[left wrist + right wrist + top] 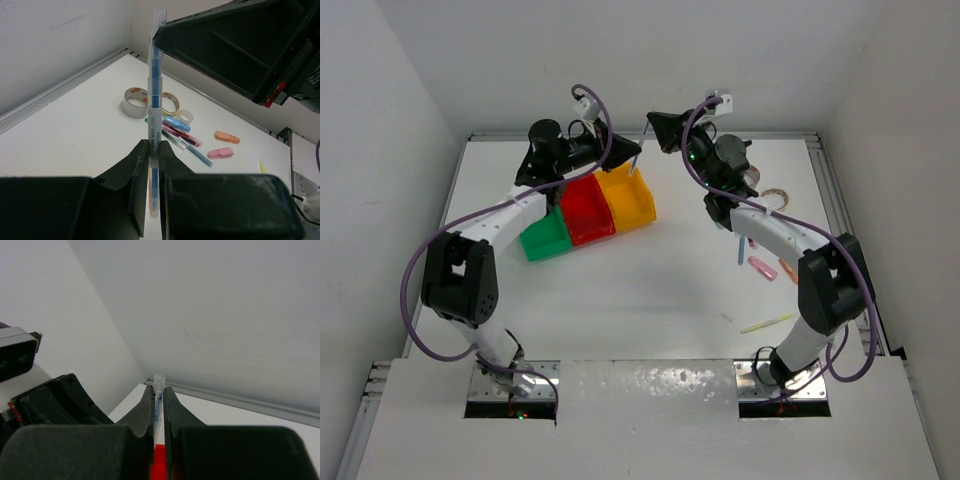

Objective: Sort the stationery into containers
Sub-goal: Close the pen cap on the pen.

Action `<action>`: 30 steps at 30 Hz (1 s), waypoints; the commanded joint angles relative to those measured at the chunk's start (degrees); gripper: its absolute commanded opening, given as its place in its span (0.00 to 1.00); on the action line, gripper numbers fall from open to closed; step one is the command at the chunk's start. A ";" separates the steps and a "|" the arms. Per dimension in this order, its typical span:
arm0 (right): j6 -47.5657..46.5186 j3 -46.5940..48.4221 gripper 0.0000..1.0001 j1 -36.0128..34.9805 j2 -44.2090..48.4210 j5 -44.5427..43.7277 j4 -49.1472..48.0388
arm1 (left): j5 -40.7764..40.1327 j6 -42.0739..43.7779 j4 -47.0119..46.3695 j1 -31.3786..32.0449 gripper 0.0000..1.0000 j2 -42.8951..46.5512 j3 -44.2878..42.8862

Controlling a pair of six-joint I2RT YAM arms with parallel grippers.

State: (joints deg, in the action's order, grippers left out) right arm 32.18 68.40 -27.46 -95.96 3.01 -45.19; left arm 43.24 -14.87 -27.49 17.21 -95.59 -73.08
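Two arms gripping one pen (156, 100) is the risk: if either pulls away before the other lets go, the pen could bend or flick past the bins (592, 232). The left jaws are clamped on its lower barrel and the right jaws on its capped end. It hangs in the air between them, over the bins' far side.

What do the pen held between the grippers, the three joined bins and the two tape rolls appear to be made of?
The pen: likely plastic, a clear glossy barrel showing blue inside. The bins: probably moulded plastic, opaque and evenly coloured green, red and yellow. The tape rolls: seemingly translucent adhesive tape wound in rings; cores too small to judge.
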 commanded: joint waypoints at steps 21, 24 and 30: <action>-3.53 -9.08 0.00 -4.53 -6.69 5.34 10.82 | -4.14 -1.47 -21.83 1.16 0.00 0.40 -2.34; -4.50 -8.99 0.00 -4.70 -6.87 5.78 11.26 | -4.40 -1.04 -21.38 0.98 0.00 0.67 -2.07; -7.66 -10.13 0.00 -6.20 -6.61 5.17 13.37 | -4.31 -0.77 -21.73 0.98 0.00 0.84 -1.81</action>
State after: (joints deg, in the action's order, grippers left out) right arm 26.96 63.00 -29.58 -98.61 0.82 -50.68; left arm 42.48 -15.81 -28.45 17.96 -99.46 -71.44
